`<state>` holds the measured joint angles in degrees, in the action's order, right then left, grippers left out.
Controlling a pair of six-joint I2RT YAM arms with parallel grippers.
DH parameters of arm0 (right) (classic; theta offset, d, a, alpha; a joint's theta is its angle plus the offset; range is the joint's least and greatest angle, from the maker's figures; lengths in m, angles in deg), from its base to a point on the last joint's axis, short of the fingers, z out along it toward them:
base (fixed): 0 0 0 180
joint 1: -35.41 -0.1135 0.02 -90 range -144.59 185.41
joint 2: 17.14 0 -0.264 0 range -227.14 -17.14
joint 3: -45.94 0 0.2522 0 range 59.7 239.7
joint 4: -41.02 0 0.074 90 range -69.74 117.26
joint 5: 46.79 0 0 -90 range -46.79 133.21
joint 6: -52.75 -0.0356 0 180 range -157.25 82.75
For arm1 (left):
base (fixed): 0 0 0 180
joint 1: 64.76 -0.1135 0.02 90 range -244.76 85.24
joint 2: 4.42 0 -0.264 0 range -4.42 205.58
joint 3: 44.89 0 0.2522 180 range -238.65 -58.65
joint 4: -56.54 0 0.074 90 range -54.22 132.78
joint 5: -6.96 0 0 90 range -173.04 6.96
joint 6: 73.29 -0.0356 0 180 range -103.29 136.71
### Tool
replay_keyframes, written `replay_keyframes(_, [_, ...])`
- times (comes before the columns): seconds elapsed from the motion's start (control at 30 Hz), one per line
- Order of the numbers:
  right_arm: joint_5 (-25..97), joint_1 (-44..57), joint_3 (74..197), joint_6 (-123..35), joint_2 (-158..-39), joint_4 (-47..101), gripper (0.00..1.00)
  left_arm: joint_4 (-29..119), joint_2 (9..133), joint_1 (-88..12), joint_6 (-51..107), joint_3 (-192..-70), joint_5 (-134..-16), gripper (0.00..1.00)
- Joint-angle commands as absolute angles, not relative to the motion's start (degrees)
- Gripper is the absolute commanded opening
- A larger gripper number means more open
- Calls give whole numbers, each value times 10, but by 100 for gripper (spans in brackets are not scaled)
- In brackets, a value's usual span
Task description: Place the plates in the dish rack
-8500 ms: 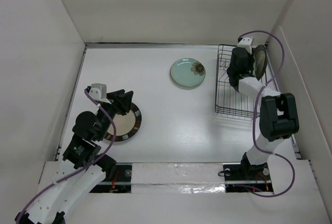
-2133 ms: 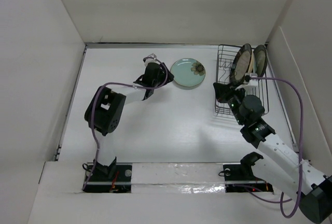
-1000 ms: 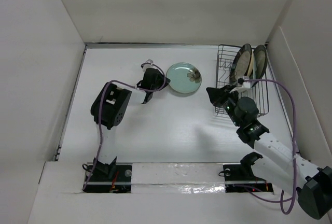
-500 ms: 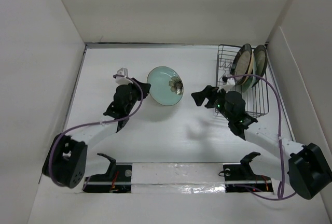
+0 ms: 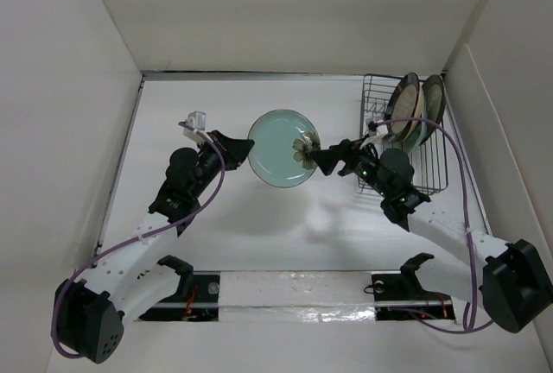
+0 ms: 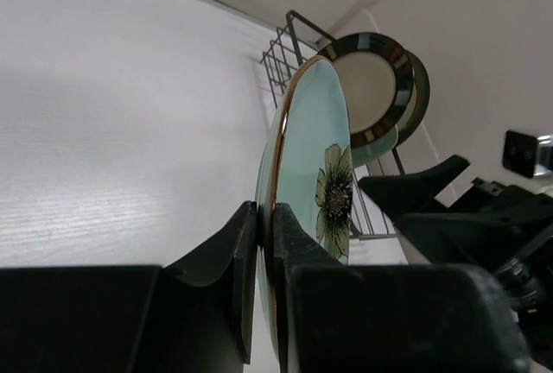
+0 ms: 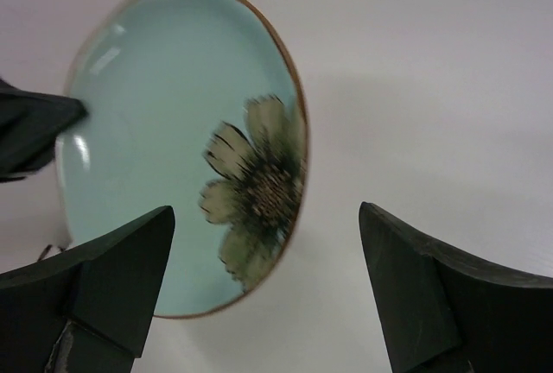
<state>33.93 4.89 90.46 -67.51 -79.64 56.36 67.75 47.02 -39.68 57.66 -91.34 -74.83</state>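
A teal round plate (image 5: pixel 278 150) with a dark flower hangs tilted on edge above the table's middle. My left gripper (image 5: pixel 244 147) is shut on its left rim; the left wrist view shows both fingers pinching the copper-edged rim (image 6: pixel 266 218) of the plate (image 6: pixel 333 131). My right gripper (image 5: pixel 321 159) stands open just right of the plate, its fingers spread wide before the flowered edge (image 7: pixel 263 213) without touching the plate (image 7: pixel 164 123). The black wire dish rack (image 5: pixel 432 185) at the back right holds several plates upright, a striped-rim one (image 5: pixel 403 102) and others behind it (image 5: pixel 434 98).
White walls close in the table on the left, back and right. The rack (image 6: pixel 281 52) and its striped-rim plate (image 6: pixel 367 88) lie beyond the held plate in the left wrist view. The right arm's link (image 5: pixel 432 226) stretches across the table's right front.
The left gripper has raised the teal plate off the table, tipped it on edge and drawn it toward the middle. The right gripper has opened wide and moved left up to the plate.
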Motion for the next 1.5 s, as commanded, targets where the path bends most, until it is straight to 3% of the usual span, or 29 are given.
replay_keyframes(0.0, [291, 42, 906, -670, -763, 665, 93, 749, 444, -396, 592, -960, -711, 0])
replay_keyframes(0.53, [269, 42, 907, -689, -814, 701, 85, 790, 425, -396, 592, -974, -577, 0])
replay_keyframes(1.07, [369, 42, 902, -663, -766, 624, 85, 717, 411, -396, 543, -983, -639, 0])
replay_keyframes(1.27, [207, 31, 934, -679, -865, 668, 82, 754, 417, -396, 559, -976, -611, 0])
replay_keyframes(1.4, [91, 25, 935, -703, -921, 744, 74, 773, 423, -396, 569, -980, -585, 0])
replay_keyframes(1.43, [82, 25, 932, -710, -925, 772, 69, 774, 423, -396, 570, -980, -578, 0])
replay_keyframes(1.47, [74, 25, 920, -725, -927, 811, 54, 767, 423, -396, 567, -986, -576, 0])
